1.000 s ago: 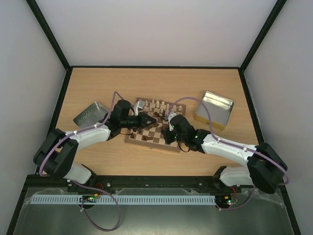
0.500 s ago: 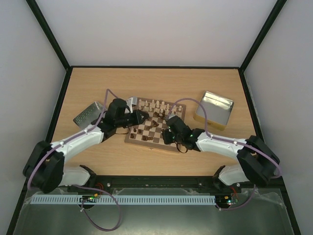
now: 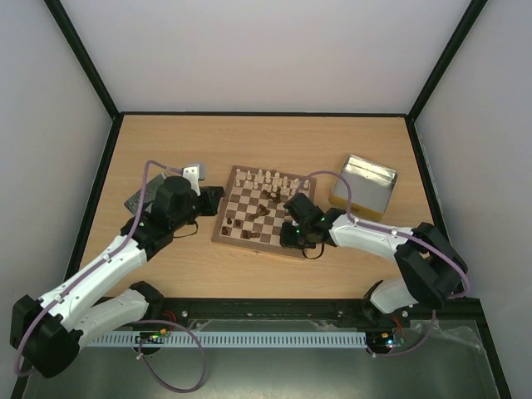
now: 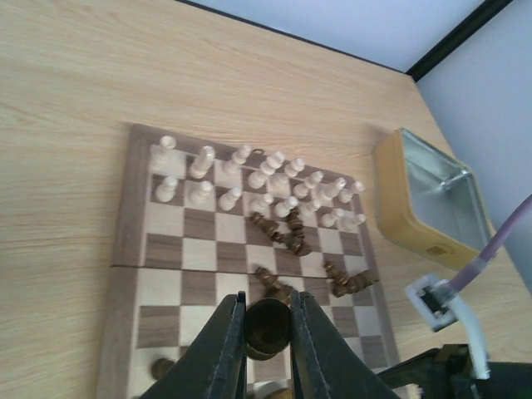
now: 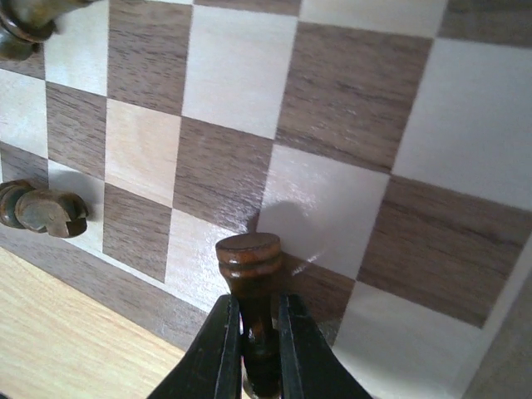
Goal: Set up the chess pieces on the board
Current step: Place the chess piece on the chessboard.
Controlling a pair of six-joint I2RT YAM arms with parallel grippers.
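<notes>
Overhead hides your grips; wrist views show left gripper (image 4: pixel 268 309) clamping a dark piece (image 4: pixel 268 330), right gripper (image 5: pixel 256 307) a brown piece (image 5: pixel 248 254).

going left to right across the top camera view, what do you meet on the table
grey tin (mostly hidden) → left gripper → board → open tin with yellow sides

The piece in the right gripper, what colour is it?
The piece is dark brown wood, clearest in the right wrist view.
</notes>
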